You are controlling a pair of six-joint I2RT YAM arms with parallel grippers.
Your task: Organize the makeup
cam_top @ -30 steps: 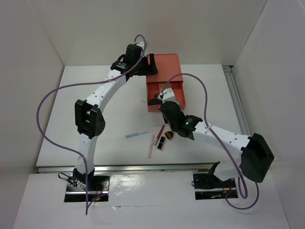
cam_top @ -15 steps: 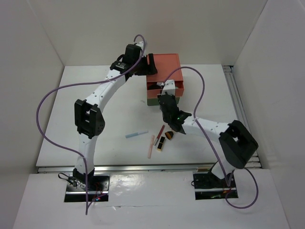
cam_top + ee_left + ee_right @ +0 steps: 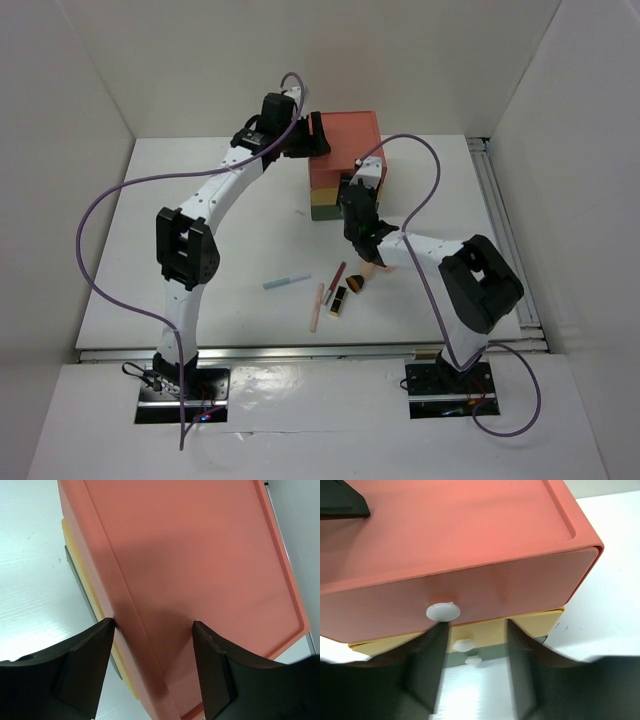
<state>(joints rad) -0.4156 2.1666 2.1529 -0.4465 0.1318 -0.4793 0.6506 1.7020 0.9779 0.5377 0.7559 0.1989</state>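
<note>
The makeup I can see lies loose on the counter (image 3: 200,200), about midway across and closer to the near edge than the far one. A blue pencil (image 3: 287,281) sits on the left of the group and apart from the rest. A pink pencil (image 3: 318,307) and a black lipstick (image 3: 341,299) lie close together, with a thin dark red stick (image 3: 338,272) just beyond them. A small dark and orange piece (image 3: 355,285) lies to their right; I cannot tell what it is.

Further back, towards the far edge, stands the drawer box (image 3: 345,148), with all its fronts flush.

My right gripper (image 3: 476,630) faces the box front, fingers spread and holding nothing. One finger (image 3: 427,670) sits just under the white knob (image 3: 443,611) of the coral drawer, and the yellow drawer (image 3: 535,621) shows between the fingers.

My left gripper (image 3: 150,665) is at the box's left side. It is spread too, straddling the top's left edge and pinching it.
</note>
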